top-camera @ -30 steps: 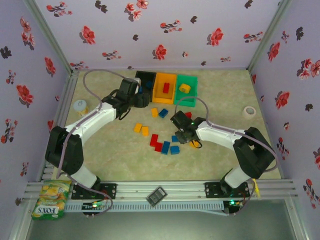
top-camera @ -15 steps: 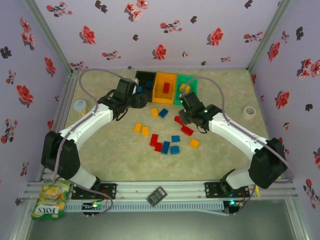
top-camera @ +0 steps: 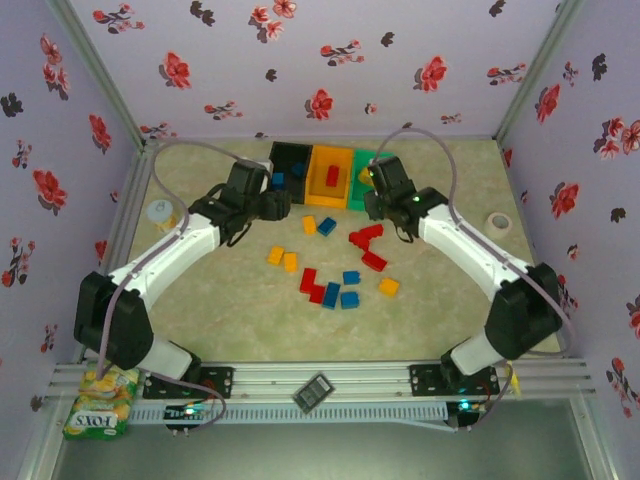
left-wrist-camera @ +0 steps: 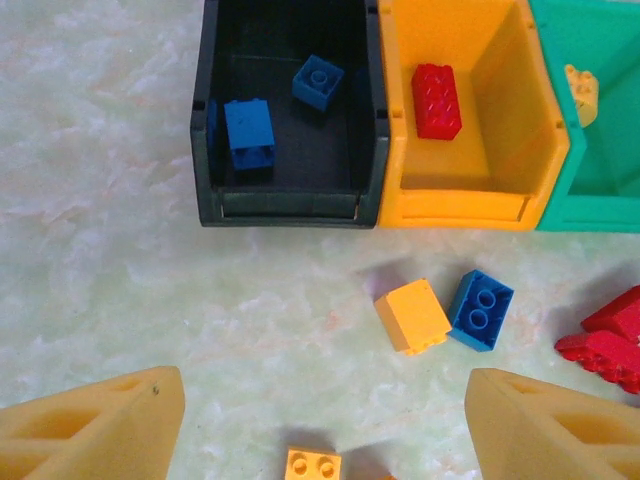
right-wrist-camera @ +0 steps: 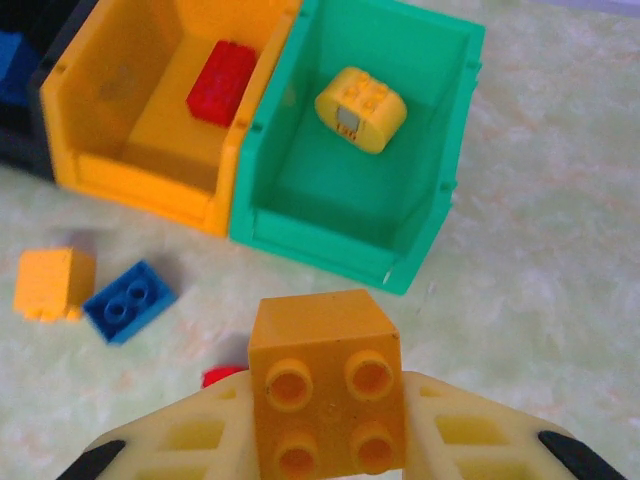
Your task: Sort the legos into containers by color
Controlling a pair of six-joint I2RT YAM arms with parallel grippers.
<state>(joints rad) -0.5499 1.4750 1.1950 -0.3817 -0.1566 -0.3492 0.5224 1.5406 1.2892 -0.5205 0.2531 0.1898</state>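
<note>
Your right hand [right-wrist-camera: 326,432] pinches the yellow brick [right-wrist-camera: 325,365], likely light, stiff and slick, by its flat sides just near of the green bin [right-wrist-camera: 335,205], so grip squarely; your left hand [left-wrist-camera: 325,410] hangs open.

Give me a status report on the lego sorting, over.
Right hand shut on yellow-orange brick, just short of green bin. Left hand open, empty, above loose bricks. Bin mouth unobstructed.

White arms [top-camera: 175,248], black joints [top-camera: 110,320], grey cables [top-camera: 200,145], yellow-orange fingers [left-wrist-camera: 90,425]
</note>
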